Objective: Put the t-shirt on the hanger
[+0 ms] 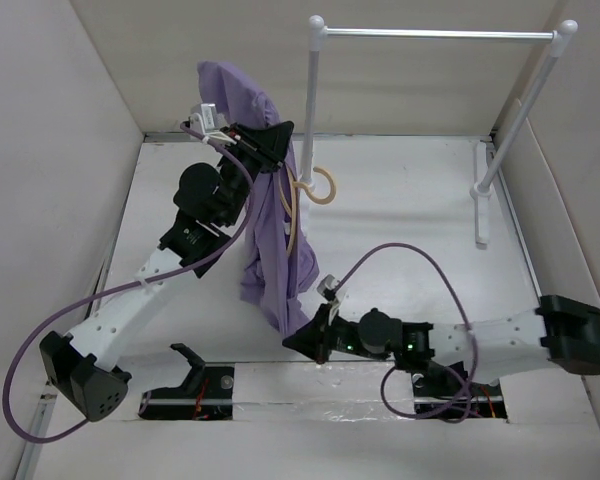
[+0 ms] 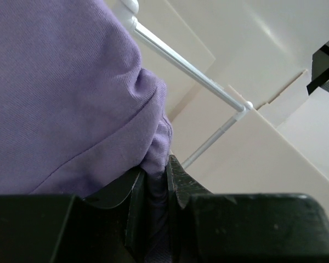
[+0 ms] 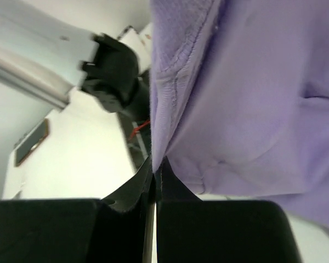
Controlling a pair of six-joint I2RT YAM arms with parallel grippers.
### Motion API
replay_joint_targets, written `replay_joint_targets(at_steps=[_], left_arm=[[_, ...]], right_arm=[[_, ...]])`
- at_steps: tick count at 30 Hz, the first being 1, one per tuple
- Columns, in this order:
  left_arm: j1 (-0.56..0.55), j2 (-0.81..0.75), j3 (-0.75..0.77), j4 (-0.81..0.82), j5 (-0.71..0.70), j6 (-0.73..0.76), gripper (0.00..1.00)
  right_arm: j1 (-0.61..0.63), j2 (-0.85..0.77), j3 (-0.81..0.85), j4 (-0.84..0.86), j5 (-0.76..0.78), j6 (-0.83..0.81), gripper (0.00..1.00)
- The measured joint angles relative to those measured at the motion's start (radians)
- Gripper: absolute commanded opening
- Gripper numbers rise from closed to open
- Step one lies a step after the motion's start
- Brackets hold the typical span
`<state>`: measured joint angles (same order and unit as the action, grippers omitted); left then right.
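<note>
A purple t-shirt (image 1: pixel 270 240) hangs stretched between my two grippers above the table. High at the back, my left gripper (image 1: pixel 277 150) is shut on a bunched upper part of the t-shirt (image 2: pixel 71 93), with cloth packed between its jaws. Low and nearer the front, my right gripper (image 1: pixel 302 338) is shut on the t-shirt's bottom hem (image 3: pixel 252 93). The pale beige wooden hanger (image 1: pixel 298 215) sits partly inside the cloth; its hook (image 1: pixel 324 186) pokes out to the right of the shirt, beside the rack's left post.
A white-and-metal clothes rack (image 1: pixel 435 35) stands at the back right, its feet (image 1: pixel 483 195) on the white table. Its bar (image 2: pixel 186 66) crosses the left wrist view. Beige walls close in the left, back and right. A purple cable (image 1: pixel 420 260) loops over the right arm.
</note>
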<state>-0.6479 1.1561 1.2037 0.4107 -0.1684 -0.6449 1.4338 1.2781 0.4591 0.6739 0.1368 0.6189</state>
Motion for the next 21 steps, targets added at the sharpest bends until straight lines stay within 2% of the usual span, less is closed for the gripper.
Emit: replay_joint_targets(at_steps=[7, 11, 15, 17, 18, 21], left_arm=[[0.005, -0.071, -0.156, 0.177, -0.024, -0.003, 0.00], [0.009, -0.129, -0.230, 0.237, -0.004, -0.046, 0.00], [0.010, -0.159, -0.251, 0.244, 0.036, -0.095, 0.00], [0.011, -0.166, -0.256, 0.240, 0.061, -0.121, 0.00], [0.011, -0.172, -0.263, 0.234, 0.072, -0.133, 0.00], [0.011, -0.199, -0.293, 0.204, 0.106, -0.170, 0.00]], right_arm=[[0.047, -0.450, 0.055, -0.451, 0.067, -0.001, 0.00], [0.053, -0.519, 0.133, -0.657, 0.140, -0.002, 0.00], [0.044, -0.482, 0.222, -0.772, 0.216, -0.025, 0.00], [0.023, -0.433, 0.265, -0.796, 0.227, -0.042, 0.12], [0.012, -0.405, 0.284, -0.805, 0.235, -0.049, 0.25], [-0.016, -0.330, 0.320, -0.825, 0.257, -0.090, 0.42]])
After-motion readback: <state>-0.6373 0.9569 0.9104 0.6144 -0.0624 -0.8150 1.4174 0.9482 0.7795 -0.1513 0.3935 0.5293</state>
